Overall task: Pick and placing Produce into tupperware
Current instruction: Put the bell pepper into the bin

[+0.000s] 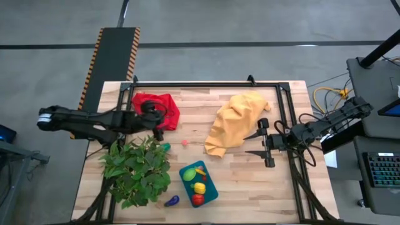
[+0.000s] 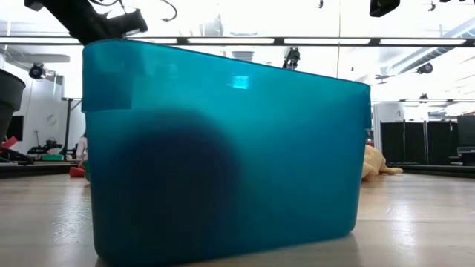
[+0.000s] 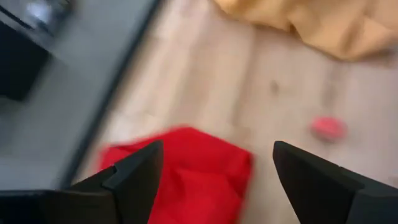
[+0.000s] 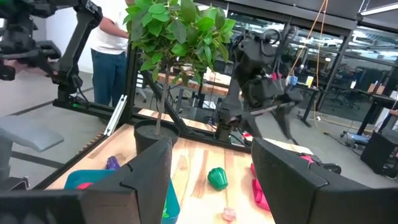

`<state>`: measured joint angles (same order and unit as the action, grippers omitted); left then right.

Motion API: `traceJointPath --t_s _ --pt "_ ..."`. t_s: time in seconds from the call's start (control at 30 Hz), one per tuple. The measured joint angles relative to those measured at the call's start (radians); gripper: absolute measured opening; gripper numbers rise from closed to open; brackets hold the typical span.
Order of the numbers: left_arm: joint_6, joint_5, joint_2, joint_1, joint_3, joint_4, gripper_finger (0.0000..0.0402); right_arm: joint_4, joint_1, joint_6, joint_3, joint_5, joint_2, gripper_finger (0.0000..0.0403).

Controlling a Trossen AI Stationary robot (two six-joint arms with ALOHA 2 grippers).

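The teal tupperware (image 1: pixel 210 190) stands at the table's near middle and fills the low view (image 2: pixel 223 148). In it lie green (image 1: pixel 189 174), yellow (image 1: pixel 199 187) and red (image 1: pixel 197 199) produce. A purple piece (image 1: pixel 172 200) lies just left of it. A green piece (image 1: pixel 165 147) and a small pink piece (image 1: pixel 185 142) lie on the wood farther back; both show in the right wrist view (image 4: pixel 216 178) (image 4: pixel 229 213). My left gripper (image 1: pixel 156 125) is open over the red cloth (image 3: pixel 186 168). My right gripper (image 1: pixel 255 139) is open and empty beside the yellow cloth (image 1: pixel 237 122).
A big leafy plant (image 1: pixel 137 169) stands at the near left, close to the green piece. The red cloth (image 1: pixel 156 106) lies at the far left and the yellow cloth at the far middle. A dark frame (image 1: pixel 206 84) rims the table. A person (image 4: pixel 109 37) stands beyond the table.
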<state>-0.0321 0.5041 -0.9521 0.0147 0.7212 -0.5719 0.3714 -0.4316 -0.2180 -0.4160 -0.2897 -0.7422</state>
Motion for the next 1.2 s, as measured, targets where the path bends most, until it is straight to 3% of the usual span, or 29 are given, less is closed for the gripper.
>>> traceJointPath --t_s 0.13,0.2,0.43,0.8,1.2 --pt "-0.067 -0.186 -0.051 0.0 0.027 -0.038 0.0288 0.0 0.0 0.0 0.0 0.0 0.0 0.0215" --pt "-0.069 -0.229 -0.076 0.0 0.027 -0.039 0.0288 0.0 0.0 0.0 0.0 0.0 0.0 0.0215" --pt "-0.095 -0.237 -0.185 0.0 0.017 -0.051 0.0288 0.0 0.0 0.0 0.0 0.0 0.0 0.0215" --pt "-0.173 -0.346 -0.338 0.0 0.013 -0.129 0.0288 0.0 0.0 0.0 0.0 0.0 0.0 0.0215" --pt "-0.172 -0.347 -0.341 0.0 0.066 -0.174 0.0288 0.0 0.0 0.0 0.0 0.0 0.0 0.0215"
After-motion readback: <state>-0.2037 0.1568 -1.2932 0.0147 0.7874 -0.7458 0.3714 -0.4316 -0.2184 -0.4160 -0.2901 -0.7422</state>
